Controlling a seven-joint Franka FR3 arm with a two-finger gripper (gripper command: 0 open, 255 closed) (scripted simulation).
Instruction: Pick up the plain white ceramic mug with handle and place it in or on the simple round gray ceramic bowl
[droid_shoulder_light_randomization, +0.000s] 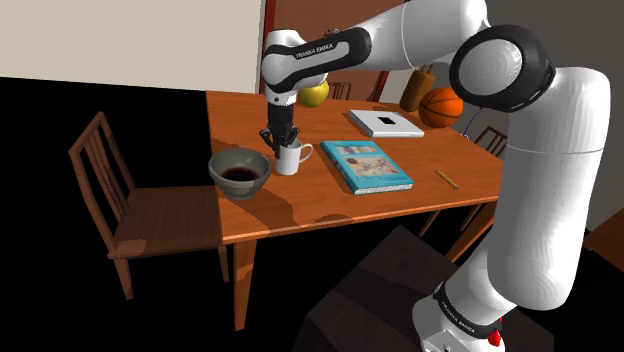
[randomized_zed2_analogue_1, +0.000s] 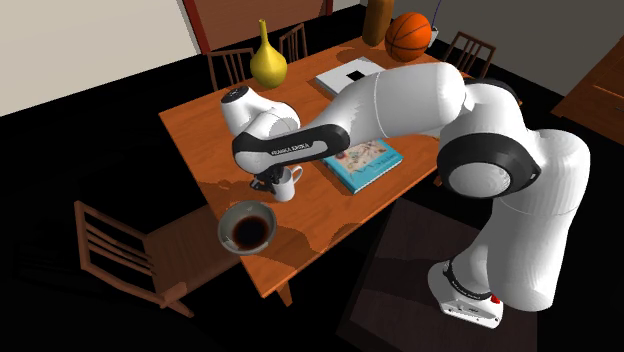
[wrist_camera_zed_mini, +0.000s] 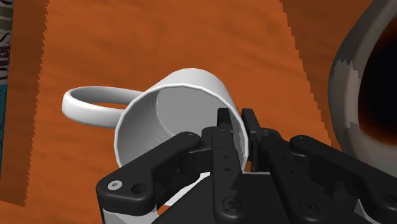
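Two black fingers (wrist_camera_zed_mini: 224, 135) of the hand (wrist_camera_zed_mini: 236, 122) pinch the white mug (wrist_camera_zed_mini: 172, 102) by its wall, one inside the rim and one outside, opposite the handle (wrist_camera_zed_mini: 95, 105). At the lower right of the shoulder view sits the dark stand (droid_shoulder_light_randomization: 380, 300). Beyond it is the brown table (droid_shoulder_light_randomization: 300, 215).

Near the table's front left edge in that view is the grey bowl (droid_shoulder_light_randomization: 240, 160), dark inside. The mug (droid_shoulder_light_randomization: 291, 158) stands upright just right of it, handle pointing frame right, with the hand (droid_shoulder_light_randomization: 280, 135) coming down on it from above. A chair (droid_shoulder_light_randomization: 130, 210) stands at frame left. Right of the mug lies a blue book (droid_shoulder_light_randomization: 365, 165), and a pencil (droid_shoulder_light_randomization: 446, 179) lies further right.

Toward the top of the frame are a white slab (droid_shoulder_light_randomization: 385, 123), a yellow vase (droid_shoulder_light_randomization: 314, 94) and an orange ball (droid_shoulder_light_randomization: 440, 107).
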